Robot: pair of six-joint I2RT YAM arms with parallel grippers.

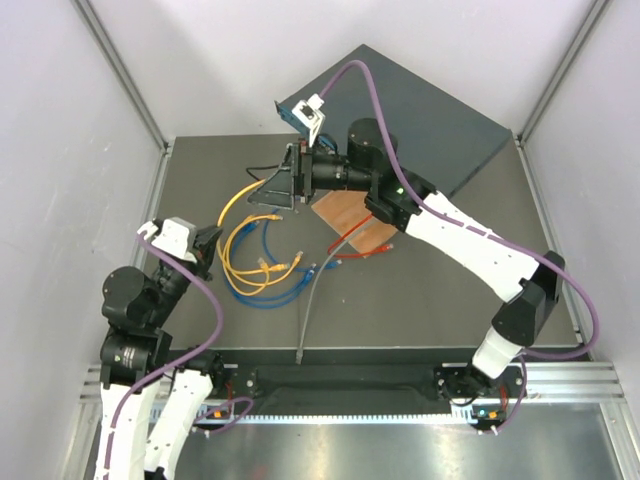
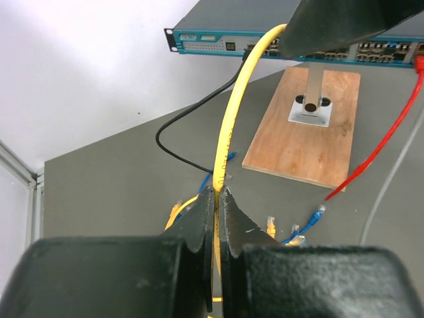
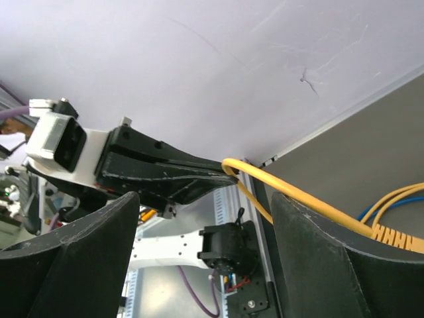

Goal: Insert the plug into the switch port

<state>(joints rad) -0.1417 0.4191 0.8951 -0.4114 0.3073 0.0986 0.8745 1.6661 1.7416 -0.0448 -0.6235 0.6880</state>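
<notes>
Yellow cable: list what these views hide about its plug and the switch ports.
- Plug: right wrist view; the yellow cable runs off the right edge at its ribbed boot, so the plug is cut off.
- Cable's upper end: left wrist view; behind the right gripper.
- Ports of the switch: top external view; too small, partly behind the wrist camera.

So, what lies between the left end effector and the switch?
In the left wrist view: the yellow cable it grips, a black cable and a wooden board.
</notes>
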